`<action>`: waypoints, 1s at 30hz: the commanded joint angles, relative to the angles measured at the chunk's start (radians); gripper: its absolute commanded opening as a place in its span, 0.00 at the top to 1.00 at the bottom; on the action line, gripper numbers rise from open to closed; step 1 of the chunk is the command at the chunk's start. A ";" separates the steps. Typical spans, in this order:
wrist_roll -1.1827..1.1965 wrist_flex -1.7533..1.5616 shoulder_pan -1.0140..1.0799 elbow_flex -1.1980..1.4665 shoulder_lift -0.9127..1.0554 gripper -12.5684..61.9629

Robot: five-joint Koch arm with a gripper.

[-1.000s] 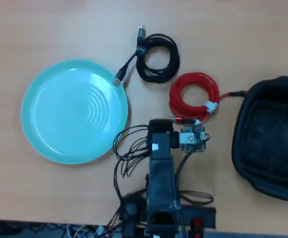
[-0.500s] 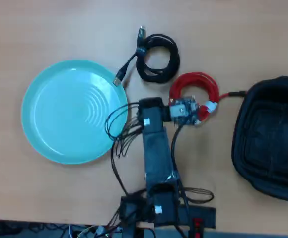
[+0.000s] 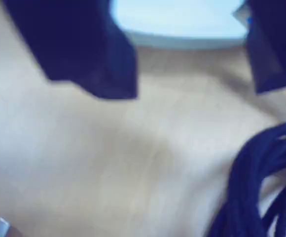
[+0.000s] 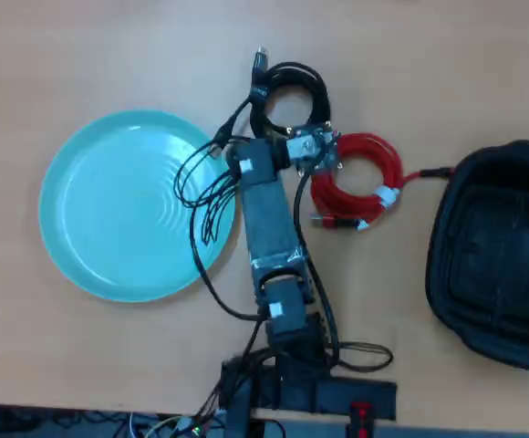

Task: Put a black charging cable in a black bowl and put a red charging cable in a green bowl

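Lying on the counter [image 4: 447,64]: one black cable [image 4: 289,100], one red cable [image 4: 360,179], two empty bowls, green [image 4: 100,219] and black [image 4: 497,251]; fingers [image 3: 190,74] hovering spread, gripping nothing.

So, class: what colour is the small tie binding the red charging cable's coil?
White; the tie on the red charging cable shows best in the overhead view.

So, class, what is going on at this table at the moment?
A small robot arm reaches over the wooden table, its tool open and empty beside the coiled black charging cable. The coiled red cable lies on the table. The round turquoise dish and the black rounded-square bowl hold nothing.
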 commanded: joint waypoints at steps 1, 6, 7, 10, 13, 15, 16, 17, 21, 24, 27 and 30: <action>-0.043 0.018 0.012 -0.106 -0.009 0.51; -0.055 0.018 0.066 -0.150 -0.052 0.51; -0.055 0.018 0.081 -0.155 -0.064 0.51; -0.055 0.018 0.120 -0.179 -0.092 0.51; -0.055 0.020 0.135 -0.219 -0.112 0.51; -0.054 0.021 0.140 -0.245 -0.115 0.51; -0.054 0.029 0.141 -0.253 -0.117 0.50; -0.048 0.038 0.143 -0.256 -0.123 0.49; -0.043 0.046 0.167 -0.265 -0.170 0.44; -0.043 0.054 0.155 -0.324 -0.239 0.44; -0.043 0.060 0.130 -0.367 -0.268 0.44; -0.043 0.060 0.127 -0.399 -0.305 0.45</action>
